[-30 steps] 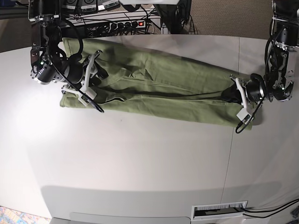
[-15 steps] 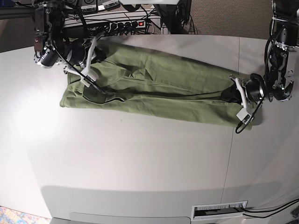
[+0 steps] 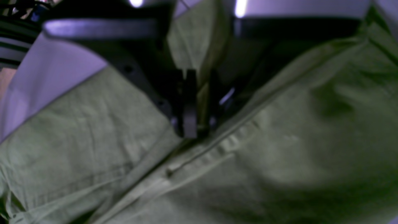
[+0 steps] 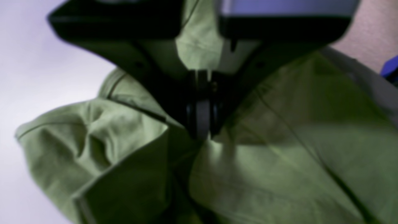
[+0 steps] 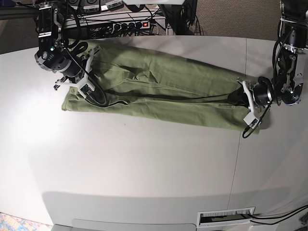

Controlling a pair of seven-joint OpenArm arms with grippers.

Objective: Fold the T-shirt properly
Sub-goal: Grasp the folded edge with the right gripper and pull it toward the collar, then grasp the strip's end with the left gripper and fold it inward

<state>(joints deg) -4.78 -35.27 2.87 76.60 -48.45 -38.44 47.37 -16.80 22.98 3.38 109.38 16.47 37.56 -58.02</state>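
Note:
The olive-green T-shirt (image 5: 163, 91) lies as one long, creased band across the far half of the table. At the band's left end, near the far edge, my right gripper (image 5: 85, 86) is shut. In the right wrist view its fingertips (image 4: 200, 127) meet on a raised fold of the T-shirt (image 4: 264, 161). Over at the band's right end, my left gripper (image 5: 242, 99) is shut on the cloth. The left wrist view shows its jaws (image 3: 196, 124) pinching a fold beside a stitched hem of the T-shirt (image 3: 279, 140).
The grey table (image 5: 144, 163) has a seam (image 5: 237, 144) running front to back at its right. A power strip and cables (image 5: 125, 24) sit behind the far edge. A slotted white frame (image 5: 226, 217) lies at the front right.
My right gripper moved from the shirt's left end toward the far edge and went from open to shut on the cloth. My left gripper and the shirt's right end stayed still.

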